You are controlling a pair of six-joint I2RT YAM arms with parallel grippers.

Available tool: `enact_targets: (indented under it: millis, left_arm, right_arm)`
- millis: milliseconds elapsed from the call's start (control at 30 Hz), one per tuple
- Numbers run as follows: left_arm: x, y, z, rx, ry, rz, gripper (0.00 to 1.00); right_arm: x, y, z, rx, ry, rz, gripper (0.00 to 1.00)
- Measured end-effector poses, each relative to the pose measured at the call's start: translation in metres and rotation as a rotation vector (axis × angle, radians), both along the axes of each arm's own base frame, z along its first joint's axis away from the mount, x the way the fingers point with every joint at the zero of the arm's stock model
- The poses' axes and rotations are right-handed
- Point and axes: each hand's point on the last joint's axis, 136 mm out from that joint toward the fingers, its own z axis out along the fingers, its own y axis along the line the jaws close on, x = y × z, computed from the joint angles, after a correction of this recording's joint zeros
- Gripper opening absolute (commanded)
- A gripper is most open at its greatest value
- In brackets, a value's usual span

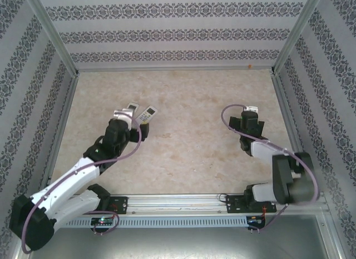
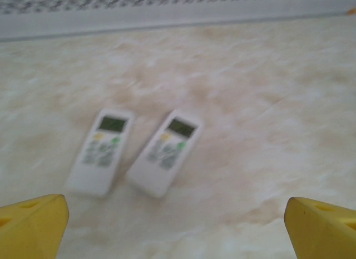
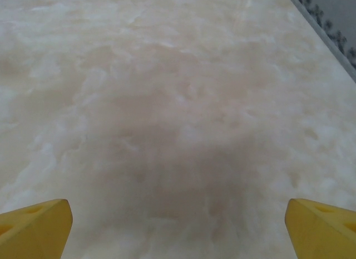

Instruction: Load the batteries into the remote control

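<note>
Arm bases sit nearest, along the front of a pale marbled tabletop [image 1: 183,147] walled in patterned paper; the left pincer [image 1: 138,124] partly hides the near ends of a white remote control [image 1: 130,108] and a second remote [image 1: 149,112]. From the left wrist, that pincer's yellow fingertips [image 2: 32,225] stand wide apart, holding nothing, both remotes blurred just ahead. From the right wrist, the right pincer [image 3: 178,228] gapes wide over marble, empty.

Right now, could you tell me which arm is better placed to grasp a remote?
Left: the left gripper, open, faces the two remotes close ahead; the right gripper, also open, faces bare table.
</note>
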Motion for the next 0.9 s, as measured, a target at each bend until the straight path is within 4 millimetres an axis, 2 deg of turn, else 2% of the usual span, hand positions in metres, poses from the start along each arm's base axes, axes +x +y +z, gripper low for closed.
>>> enact_targets:
  millis: [67,167,267,400,500,633,667,767,900]
  left_arm:
    - [-0.009,0.022,-0.012,0.052,-0.027,0.048,1.00]
    - [-0.016,0.057,-0.018,0.103,-0.106,0.146,1.00]
    - [-0.015,0.088,-0.031,0.135,-0.159,0.252,1.00]
    - [-0.006,0.122,-0.085,0.168,-0.067,0.325,1.00]
    - [0.014,0.129,-0.115,0.145,-0.004,0.317,1.00]
    - [0.061,0.126,-0.136,0.102,0.018,0.277,1.00]
    - [0.068,0.126,-0.134,0.093,0.016,0.270,1.00]
    - [0.084,0.126,-0.110,0.065,-0.074,0.273,1.00]
    - [0.089,0.127,-0.102,0.051,-0.101,0.281,1.00]
  right_arm:
    - [0.011,0.003,-0.003,0.004,-0.064,0.039,0.98]
    - [0.008,0.001,-0.012,0.010,-0.094,0.064,0.98]
    - [0.013,0.001,-0.003,0.001,-0.144,0.078,0.98]
    - [0.020,0.003,0.012,0.000,-0.210,0.091,0.98]
    - [0.022,0.004,0.016,-0.002,-0.228,0.096,0.98]
    - [0.023,0.004,0.019,-0.007,-0.240,0.101,0.98]
    - [0.023,0.004,0.020,-0.008,-0.242,0.102,0.98]
    - [0.023,0.004,0.020,-0.010,-0.241,0.103,0.98]
    - [0.023,0.005,0.020,-0.010,-0.242,0.105,0.98]
